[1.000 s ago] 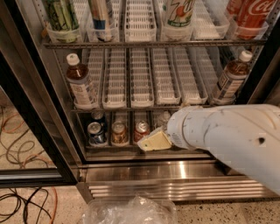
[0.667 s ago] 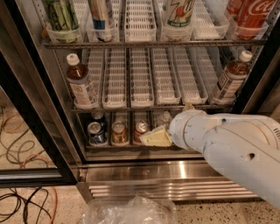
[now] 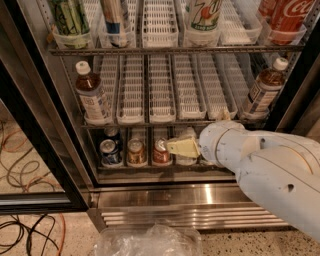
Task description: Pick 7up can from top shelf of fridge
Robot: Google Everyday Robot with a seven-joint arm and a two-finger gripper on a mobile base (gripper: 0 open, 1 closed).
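The 7up can [image 3: 204, 15], pale with green lettering and a red dot, stands in a clear cup front on the top shelf [image 3: 165, 50] of the fridge [image 3: 190, 197], right of centre; its top is cut off by the frame edge. My gripper [image 3: 182, 147], cream-coloured at the end of a thick white arm [image 3: 265, 165], is low in front of the bottom rack, level with the small cans. It is well below the 7up can and slightly left of it. It holds nothing that I can see.
On the top shelf are a dark green can [image 3: 70, 17], a blue-white can [image 3: 116, 17] and a red Coca-Cola can [image 3: 290, 17]. Brown bottles [image 3: 92, 97] [image 3: 262, 92] stand on the middle rack. Small cans [image 3: 136, 151] sit below. A black door frame [image 3: 30, 145], floor cables [image 3: 25, 230] and a plastic bag [image 3: 150, 240] are nearby.
My gripper and arm have moved slightly to the right in front of the bottom rack. The cans and bottles have not moved.
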